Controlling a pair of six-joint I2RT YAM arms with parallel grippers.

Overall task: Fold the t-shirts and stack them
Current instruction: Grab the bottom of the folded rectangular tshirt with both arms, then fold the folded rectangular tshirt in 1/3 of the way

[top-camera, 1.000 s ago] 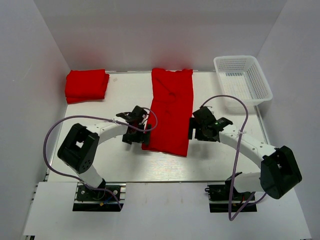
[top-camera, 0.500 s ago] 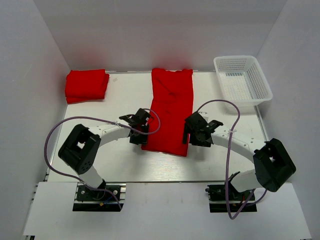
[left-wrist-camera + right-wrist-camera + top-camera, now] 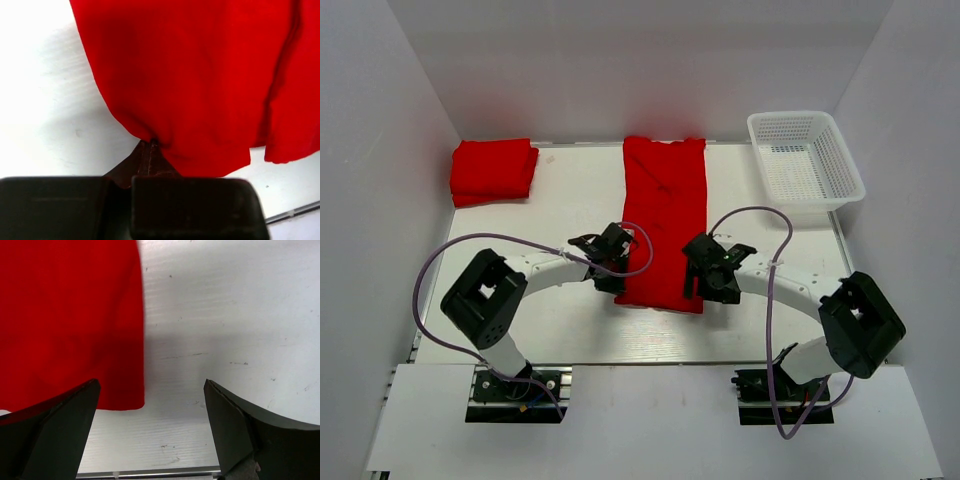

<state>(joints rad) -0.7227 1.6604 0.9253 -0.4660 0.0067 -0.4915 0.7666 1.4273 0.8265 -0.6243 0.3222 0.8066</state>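
Half-fold step. Long folded t-shirt (image 3: 663,215) lies mid-counter (image 3: 550,330), with folded t-shirts (image 3: 493,170) stacked far left. Left end effector (image 3: 150,146) is pinched tight on the near-left hem corner. Right end effector (image 3: 150,390) gapes wide over the near-right corner, probably not touching. Next: right must close, then both carry the hem toward the collar.

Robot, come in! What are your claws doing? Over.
Left claw shut on near-left corner of the flat shirt. Right claw open over its near-right corner. Basket far right, not blocking.
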